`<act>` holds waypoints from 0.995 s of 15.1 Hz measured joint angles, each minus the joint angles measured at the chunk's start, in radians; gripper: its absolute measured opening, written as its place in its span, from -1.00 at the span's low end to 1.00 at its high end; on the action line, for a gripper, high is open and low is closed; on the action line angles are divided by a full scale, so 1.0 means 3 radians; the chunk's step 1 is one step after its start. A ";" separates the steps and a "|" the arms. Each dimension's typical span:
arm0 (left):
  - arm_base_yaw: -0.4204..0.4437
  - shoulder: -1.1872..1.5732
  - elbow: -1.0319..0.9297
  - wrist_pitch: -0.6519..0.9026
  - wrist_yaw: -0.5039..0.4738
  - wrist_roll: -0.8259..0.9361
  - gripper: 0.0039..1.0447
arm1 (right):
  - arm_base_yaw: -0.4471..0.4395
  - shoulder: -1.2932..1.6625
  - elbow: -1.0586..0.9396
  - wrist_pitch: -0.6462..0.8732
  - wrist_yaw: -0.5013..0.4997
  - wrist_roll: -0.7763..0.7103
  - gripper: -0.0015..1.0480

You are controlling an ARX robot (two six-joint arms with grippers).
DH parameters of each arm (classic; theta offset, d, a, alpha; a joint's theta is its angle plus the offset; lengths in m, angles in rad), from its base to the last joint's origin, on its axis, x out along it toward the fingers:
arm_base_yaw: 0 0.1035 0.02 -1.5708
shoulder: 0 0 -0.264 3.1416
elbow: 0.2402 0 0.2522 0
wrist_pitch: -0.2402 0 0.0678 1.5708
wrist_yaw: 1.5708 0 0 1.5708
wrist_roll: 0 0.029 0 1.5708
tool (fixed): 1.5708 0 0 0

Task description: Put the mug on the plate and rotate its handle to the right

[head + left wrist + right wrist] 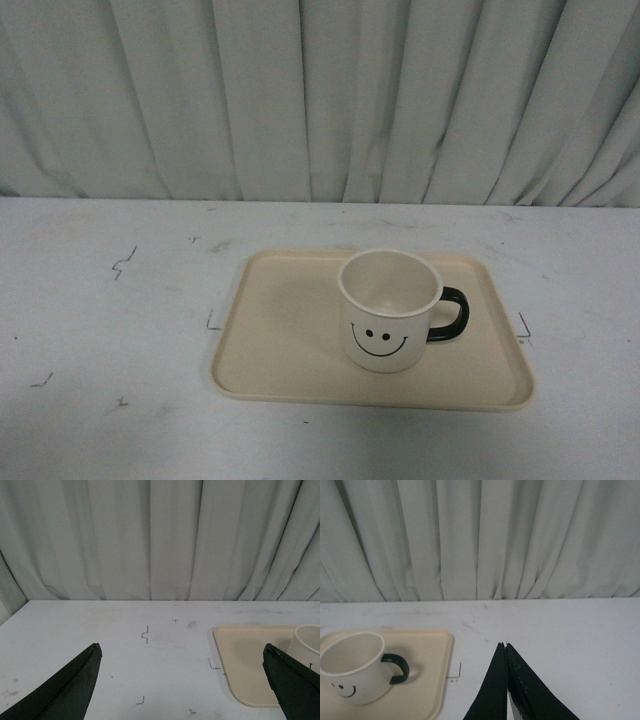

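Observation:
The cream-white mug (389, 310) stands upright on the beige plate (280, 340), right of its middle, smiley face toward the camera. Its dark handle (450, 315) points right. Neither arm shows in the front view. In the left wrist view my left gripper (182, 652) is open and empty above the bare table, with the plate (245, 655) and the mug's rim (309, 639) off to one side. In the right wrist view my right gripper (504, 645) is shut and empty, apart from the plate (427, 655), the mug (354, 667) and the handle (397, 667).
The white table (110, 320) carries small pen marks (123, 262) and corner marks round the plate. A pale pleated curtain (320, 100) hangs along the table's far edge.

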 joint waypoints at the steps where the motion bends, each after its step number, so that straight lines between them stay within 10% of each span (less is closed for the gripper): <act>1: 0.0000 0.0000 -0.0001 0.0001 0.0000 0.0000 0.88 | 0.0000 -0.0165 0.0000 -0.0094 0.0000 0.0001 -0.96; 15: 0.0000 0.0000 -0.0001 0.0001 0.0000 0.0000 0.88 | 0.0000 -0.1867 -0.0025 -0.1694 0.0000 0.0000 -0.96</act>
